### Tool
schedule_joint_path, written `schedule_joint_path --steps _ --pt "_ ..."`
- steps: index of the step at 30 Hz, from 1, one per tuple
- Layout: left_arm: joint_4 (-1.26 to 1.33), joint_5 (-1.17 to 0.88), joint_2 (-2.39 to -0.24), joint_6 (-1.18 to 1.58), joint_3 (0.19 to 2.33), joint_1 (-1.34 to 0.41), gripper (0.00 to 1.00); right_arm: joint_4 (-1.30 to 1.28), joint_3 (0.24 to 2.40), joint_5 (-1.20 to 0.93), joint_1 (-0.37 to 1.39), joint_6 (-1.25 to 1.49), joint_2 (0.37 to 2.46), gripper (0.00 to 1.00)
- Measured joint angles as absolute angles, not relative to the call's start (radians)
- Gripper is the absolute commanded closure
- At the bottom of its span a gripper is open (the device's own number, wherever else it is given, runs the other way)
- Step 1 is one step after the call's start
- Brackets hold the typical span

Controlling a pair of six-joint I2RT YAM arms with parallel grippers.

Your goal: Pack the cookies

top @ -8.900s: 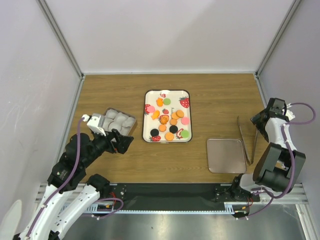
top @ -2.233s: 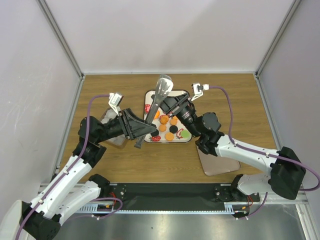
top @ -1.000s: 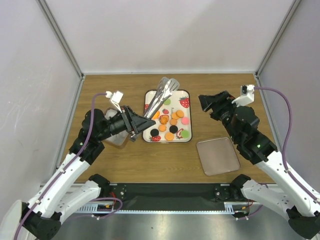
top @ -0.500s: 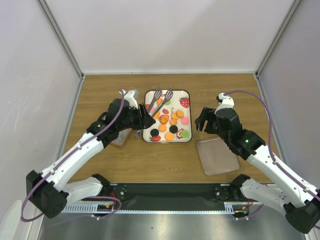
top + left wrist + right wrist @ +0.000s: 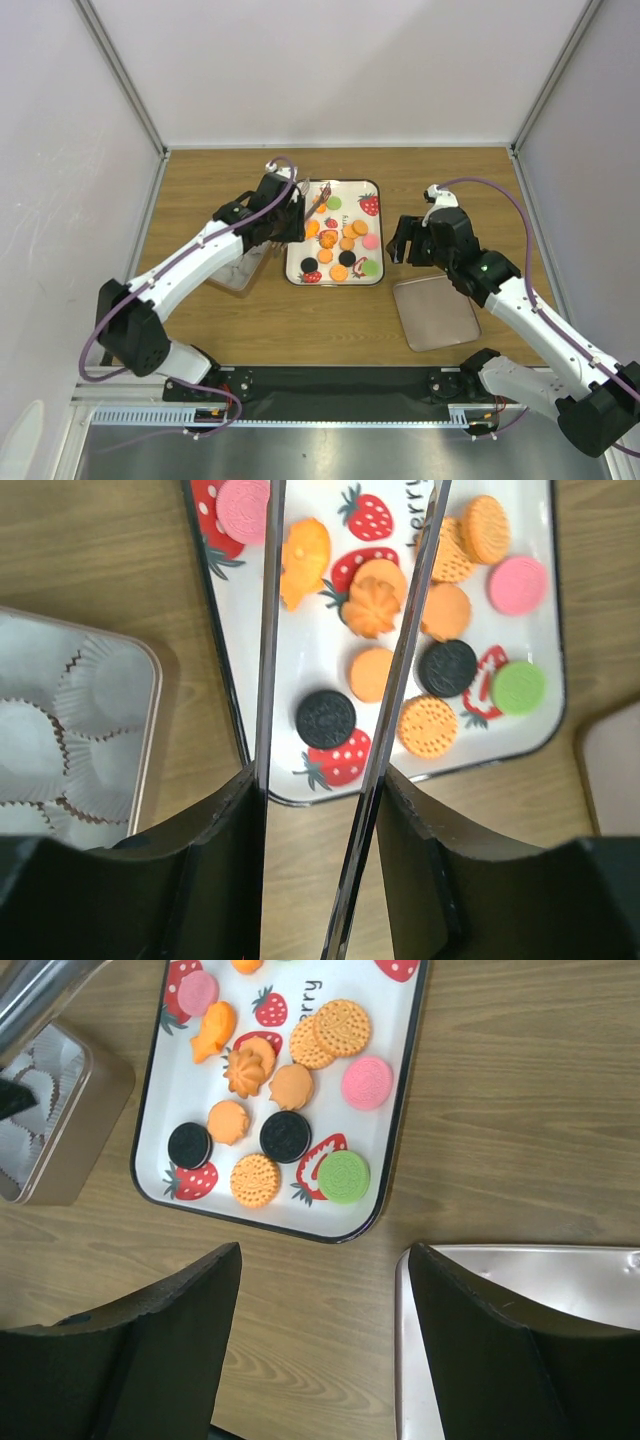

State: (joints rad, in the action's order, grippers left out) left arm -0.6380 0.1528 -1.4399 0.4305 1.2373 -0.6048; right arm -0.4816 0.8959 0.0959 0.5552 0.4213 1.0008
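Note:
The cookies (image 5: 340, 245) lie on a white strawberry-print tray (image 5: 335, 283): orange, pink, green and black discs. My left gripper (image 5: 290, 215) is shut on metal tongs (image 5: 318, 195) at the tray's left edge. In the left wrist view the two tong arms (image 5: 268, 630) run forward from the gripper (image 5: 320, 810) over the cookies (image 5: 325, 718), spread apart with nothing between them. My right gripper (image 5: 400, 240) hangs open and empty right of the tray. The right wrist view shows this gripper (image 5: 325, 1270) above bare wood, the cookies (image 5: 285, 1136) ahead of it.
A metal tin (image 5: 240, 265) with white paper cups (image 5: 80, 710) sits left of the tray. Its flat lid (image 5: 435, 312) lies on the wood to the right, close under my right gripper's right finger (image 5: 500, 1360). Walls enclose the table on three sides.
My left arm has swung the tongs down and forward, bringing them low over the tray's left half. My right arm has drawn back from the tray and settled between tray and lid.

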Motion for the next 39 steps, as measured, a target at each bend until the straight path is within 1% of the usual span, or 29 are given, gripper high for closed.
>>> schedule_joint_path --steps 5,10,27,39 --pt "-0.665 0.202 -1.540 0.406 1.299 -0.605 0.51 -0.480 0.891 0.059 0.541 0.414 1.000 0.26" --pt "-0.703 0.232 -1.600 0.390 1.309 -0.605 0.52 -0.482 0.880 0.044 0.533 0.413 0.996 0.26" --pt "-0.733 0.230 -1.607 0.380 1.279 -0.618 0.57 -0.481 0.870 0.025 0.532 0.413 0.991 0.27" --pt "-0.743 0.228 -1.607 0.380 1.236 -0.624 0.56 -0.481 0.868 0.018 0.532 0.411 0.991 0.26"
